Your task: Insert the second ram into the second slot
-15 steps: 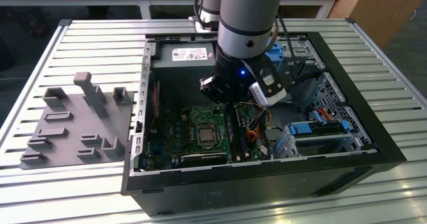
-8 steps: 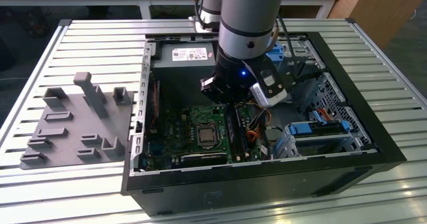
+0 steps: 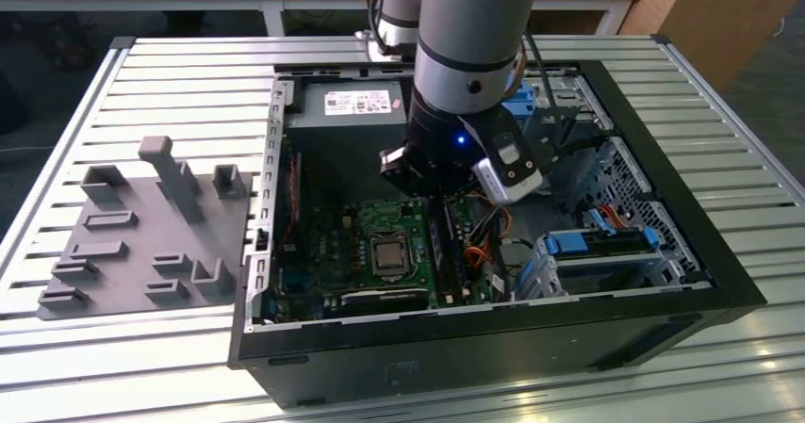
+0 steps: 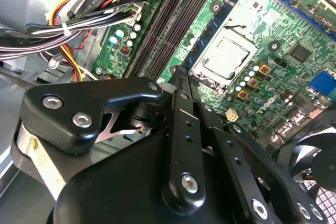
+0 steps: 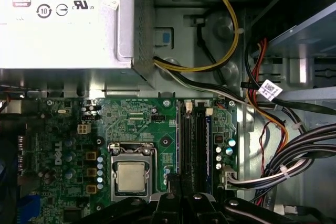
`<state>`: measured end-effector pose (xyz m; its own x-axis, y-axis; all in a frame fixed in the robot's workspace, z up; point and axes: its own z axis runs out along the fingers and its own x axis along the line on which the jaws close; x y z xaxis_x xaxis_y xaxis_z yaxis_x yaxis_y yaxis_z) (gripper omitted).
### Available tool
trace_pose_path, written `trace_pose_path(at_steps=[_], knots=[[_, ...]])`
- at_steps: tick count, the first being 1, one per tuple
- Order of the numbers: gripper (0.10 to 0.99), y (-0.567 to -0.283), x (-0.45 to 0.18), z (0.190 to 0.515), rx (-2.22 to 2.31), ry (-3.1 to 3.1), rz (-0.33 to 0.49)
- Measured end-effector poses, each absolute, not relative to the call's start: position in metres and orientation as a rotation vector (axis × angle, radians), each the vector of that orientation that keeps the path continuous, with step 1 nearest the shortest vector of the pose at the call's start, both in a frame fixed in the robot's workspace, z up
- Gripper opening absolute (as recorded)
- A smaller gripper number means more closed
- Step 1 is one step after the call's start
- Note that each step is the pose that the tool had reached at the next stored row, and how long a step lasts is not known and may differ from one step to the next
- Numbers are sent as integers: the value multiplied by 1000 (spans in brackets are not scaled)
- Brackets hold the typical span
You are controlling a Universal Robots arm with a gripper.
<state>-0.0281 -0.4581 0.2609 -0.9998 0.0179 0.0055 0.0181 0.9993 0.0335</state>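
Pressing squarely downward seemed the sound course: the gripper (image 4: 177,77), drawn narrow, hung just above the second ram (image 3: 444,249), which looked to stand upright in its slot (image 5: 182,145) on the motherboard (image 5: 131,121), perhaps not fully seated.

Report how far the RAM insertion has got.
Done: the case lies open and the gripper is down inside it. In hand: it hangs over the end of the memory slots beside the processor socket. Left: whether a stick is seated in the second slot cannot be told.
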Motion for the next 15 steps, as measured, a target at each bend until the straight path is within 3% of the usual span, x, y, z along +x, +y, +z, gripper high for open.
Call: trace_pose_path(at_steps=[15], knots=[[122,-460,-26,255,-59,-3136,-53]])
